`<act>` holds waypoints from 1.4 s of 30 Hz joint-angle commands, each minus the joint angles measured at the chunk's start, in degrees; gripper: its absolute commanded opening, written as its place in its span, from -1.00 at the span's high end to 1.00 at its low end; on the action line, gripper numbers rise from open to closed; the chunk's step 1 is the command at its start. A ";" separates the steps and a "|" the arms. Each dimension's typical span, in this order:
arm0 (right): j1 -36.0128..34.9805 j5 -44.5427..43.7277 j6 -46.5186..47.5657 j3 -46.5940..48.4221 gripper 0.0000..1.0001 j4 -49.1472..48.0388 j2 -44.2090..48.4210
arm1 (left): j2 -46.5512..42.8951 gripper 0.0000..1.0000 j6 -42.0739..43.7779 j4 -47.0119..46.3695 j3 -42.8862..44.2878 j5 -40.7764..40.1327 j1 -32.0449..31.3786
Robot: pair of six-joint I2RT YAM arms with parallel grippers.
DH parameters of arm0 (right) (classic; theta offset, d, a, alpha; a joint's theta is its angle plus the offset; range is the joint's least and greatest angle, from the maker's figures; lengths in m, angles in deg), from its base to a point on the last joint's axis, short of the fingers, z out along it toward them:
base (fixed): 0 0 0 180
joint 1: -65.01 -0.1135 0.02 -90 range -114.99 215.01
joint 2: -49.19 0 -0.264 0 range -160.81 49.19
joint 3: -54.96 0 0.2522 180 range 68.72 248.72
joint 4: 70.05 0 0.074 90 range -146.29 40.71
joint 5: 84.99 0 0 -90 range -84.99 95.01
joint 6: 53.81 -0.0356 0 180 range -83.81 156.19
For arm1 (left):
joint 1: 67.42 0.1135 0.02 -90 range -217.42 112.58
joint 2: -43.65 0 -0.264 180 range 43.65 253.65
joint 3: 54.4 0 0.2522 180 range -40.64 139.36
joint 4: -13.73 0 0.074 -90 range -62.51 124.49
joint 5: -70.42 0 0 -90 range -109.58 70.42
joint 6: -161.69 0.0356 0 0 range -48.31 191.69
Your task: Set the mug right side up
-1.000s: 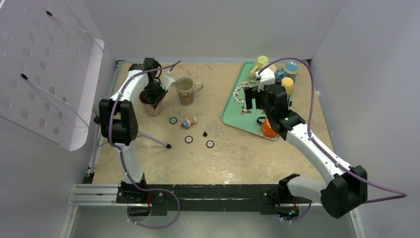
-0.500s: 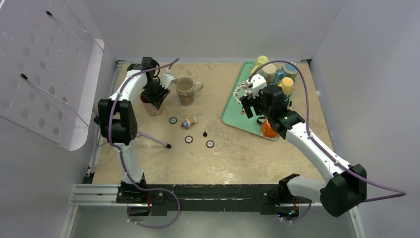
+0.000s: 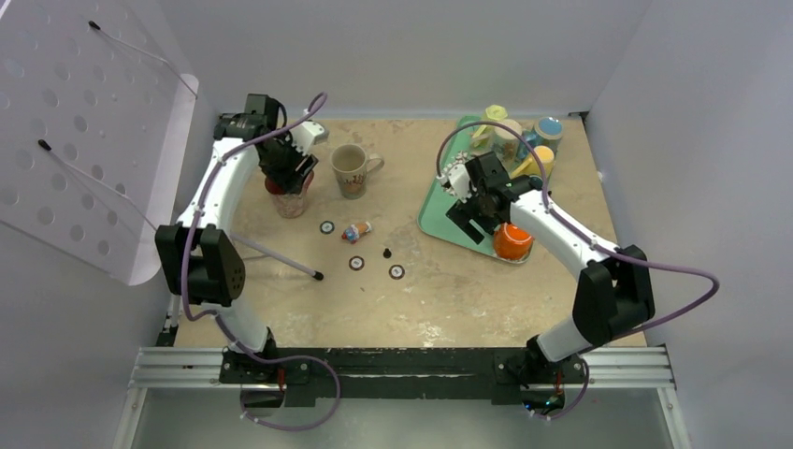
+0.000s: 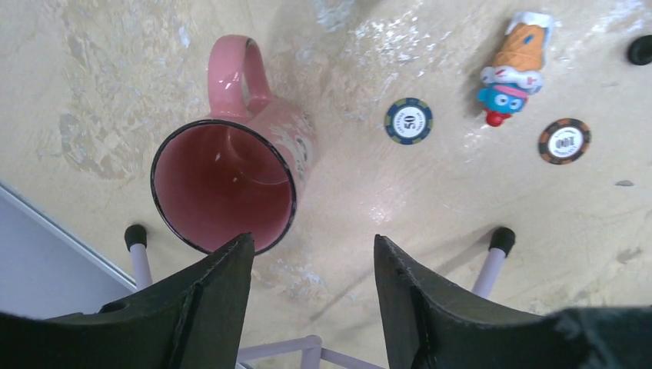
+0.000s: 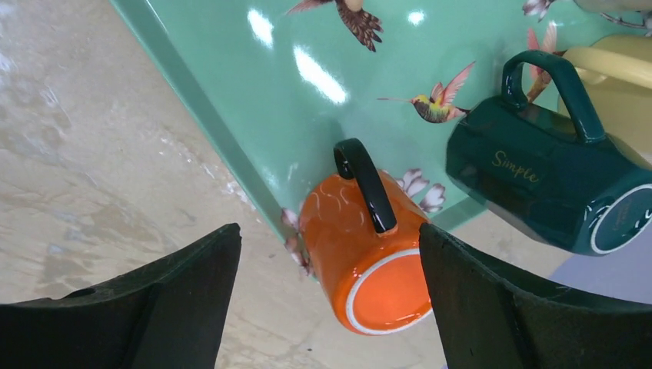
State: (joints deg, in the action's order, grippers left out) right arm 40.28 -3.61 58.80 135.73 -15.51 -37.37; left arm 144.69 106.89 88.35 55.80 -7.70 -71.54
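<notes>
An orange mug [image 5: 369, 254] with a black handle stands upside down, base up, on the near corner of the green tray [image 5: 254, 77]; from above it shows as the orange mug [image 3: 511, 240]. My right gripper [image 5: 329, 231] hovers over it, open, fingers either side and apart from it. A pink mug [image 4: 231, 184] stands upright on the table at the left, mouth up. My left gripper [image 4: 311, 246] hangs open just above and beside its rim, holding nothing. From above, the left gripper [image 3: 288, 173] covers part of the pink mug [image 3: 290, 201].
A dark green mug [image 5: 538, 192] lies base up next to the orange one, with several cups behind on the tray [image 3: 439, 210]. A beige mug [image 3: 352, 168] stands upright mid-table. Poker chips [image 4: 408, 121], a small toy [image 4: 511, 69] and the white rack's legs [image 4: 500, 254] are nearby.
My left gripper opened off the pink mug's rim and rose straight up. My right arm swung in over the orange mug, its jaws narrowing a little.
</notes>
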 commanded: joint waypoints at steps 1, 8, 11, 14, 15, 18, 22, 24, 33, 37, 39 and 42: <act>0.32 -2.25 8.35 3.41 -0.79 1.83 -0.37 | -4.83 -0.29 -0.53 0.74 -1.90 4.71 -1.48; 3.92 1.86 9.90 6.03 -0.77 5.27 -9.93 | -6.50 -0.36 -0.04 2.10 -2.64 5.18 -2.38; 7.21 1.90 10.43 6.08 -0.73 4.42 -13.26 | -6.98 -0.36 0.32 2.68 -3.26 5.83 -2.75; 8.38 1.34 9.89 6.50 -0.70 4.57 -15.38 | -8.45 -0.36 0.69 2.46 -4.80 6.36 -3.53; 8.39 2.05 9.83 6.79 -0.68 4.70 -15.79 | -8.92 -0.36 0.81 2.36 -5.25 6.52 -3.74; 8.42 3.49 9.64 8.02 -0.31 5.14 -16.96 | -10.10 -0.36 0.92 2.33 -5.97 7.09 -4.18; 8.38 3.76 9.03 9.37 0.26 5.81 -17.21 | -11.64 -0.36 1.01 2.76 -6.31 8.01 -4.32; 8.38 4.14 9.12 10.21 0.36 5.58 -16.94 | -12.32 -0.36 1.13 2.84 -6.58 8.22 -4.38; 7.32 10.27 6.51 16.90 1.00 6.68 -14.29 | -14.64 -0.36 0.61 4.63 -6.88 12.38 -5.04; 4.52 14.78 2.74 16.15 1.00 -1.27 -5.08 | -16.96 -0.36 0.13 6.74 -6.44 18.12 -6.55; 3.42 18.55 -1.31 13.51 1.00 -9.45 0.70 | -18.24 -0.41 -0.20 7.99 -5.98 23.83 -7.26; 1.04 22.00 -13.21 5.67 1.00 -25.74 8.11 | -21.10 -0.68 -3.21 5.75 -6.90 38.10 -7.57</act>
State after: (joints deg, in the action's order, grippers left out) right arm 44.12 10.66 59.63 146.61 -19.01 -41.63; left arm 129.06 106.47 94.86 49.44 10.99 -78.36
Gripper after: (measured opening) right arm 0.159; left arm 0.781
